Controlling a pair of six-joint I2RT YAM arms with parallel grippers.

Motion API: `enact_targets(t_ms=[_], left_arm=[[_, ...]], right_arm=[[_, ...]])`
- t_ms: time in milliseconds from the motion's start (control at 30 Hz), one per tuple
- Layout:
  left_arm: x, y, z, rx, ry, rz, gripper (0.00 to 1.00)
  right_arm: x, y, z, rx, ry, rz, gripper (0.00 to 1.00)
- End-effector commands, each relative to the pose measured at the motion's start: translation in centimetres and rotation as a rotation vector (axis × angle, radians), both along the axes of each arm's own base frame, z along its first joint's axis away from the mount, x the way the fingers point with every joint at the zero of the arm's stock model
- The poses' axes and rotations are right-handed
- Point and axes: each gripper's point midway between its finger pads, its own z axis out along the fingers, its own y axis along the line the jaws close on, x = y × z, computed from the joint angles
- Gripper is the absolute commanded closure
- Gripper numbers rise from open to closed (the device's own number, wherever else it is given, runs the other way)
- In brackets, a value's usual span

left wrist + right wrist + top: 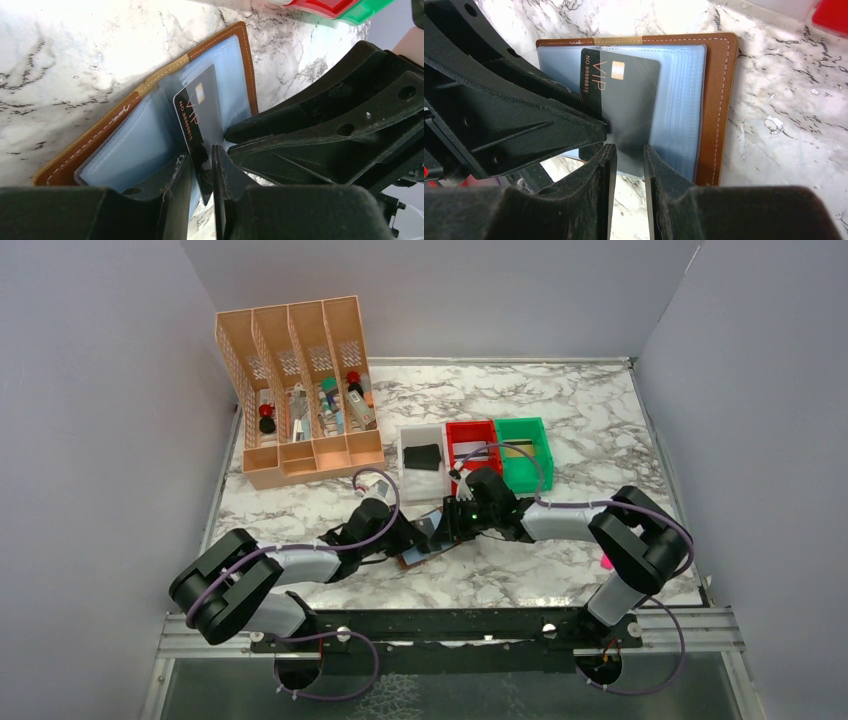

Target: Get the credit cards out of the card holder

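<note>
The brown card holder (427,548) lies open on the marble between my two grippers, blue-grey sleeves up (100,145) (716,100). A black credit card marked VIP (197,107) (594,85) sticks partly out of a raised sleeve. My left gripper (408,538) (202,165) is closing on that card's edge. My right gripper (452,525) (626,152) has its jaws nearly together on the lower edge of the same sleeve; its body fills the right of the left wrist view (325,125). No other cards show in the holder.
A white bin (405,478), a red bin (452,455) and a green bin (546,455) stand just behind the holder. An orange slotted organiser (300,455) with small items is at the back left. Grey walls enclose the table.
</note>
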Motion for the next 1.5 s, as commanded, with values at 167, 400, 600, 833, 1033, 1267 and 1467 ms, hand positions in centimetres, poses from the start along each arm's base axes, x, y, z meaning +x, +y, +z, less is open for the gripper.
enact_targets(t_ms=[167, 400, 600, 833, 1033, 1267, 1467], left_arm=[[-0.6, -0.2, 1.1, -0.066, -0.018, 0.0, 0.85], [-0.8, 0.7, 1.2, -0.068, -0.033, 0.026, 0.91], [-0.9, 1.2, 1.2, -0.031, -0.04, 0.029, 0.93], [-0.5, 2.8, 1.5, 0.089, -0.042, 0.06, 1.0], [0.0, 4.5, 4.2, 0.131, -0.117, 0.108, 1.0], [0.0, 5.4, 7.2, 0.108, -0.212, 0.118, 1.0], [-0.1, 4.3, 10.0, 0.025, -0.327, 0.049, 1.0]], right_arm=[[-2.3, -2.2, -3.9, -0.138, 0.11, -0.018, 0.68], [-1.5, -3.3, -4.3, -0.196, 0.094, -0.083, 0.68], [-1.2, -3.7, -4.5, -0.225, 0.093, -0.117, 0.68], [-1.0, -3.4, -3.7, -0.201, 0.078, -0.117, 0.68], [-1.1, -1.8, -0.4, -0.099, 0.035, -0.044, 0.67], [-0.7, -1.2, 5.4, 0.023, -0.081, -0.029, 0.63], [-0.4, -2.1, 7.7, 0.063, -0.153, -0.085, 0.57]])
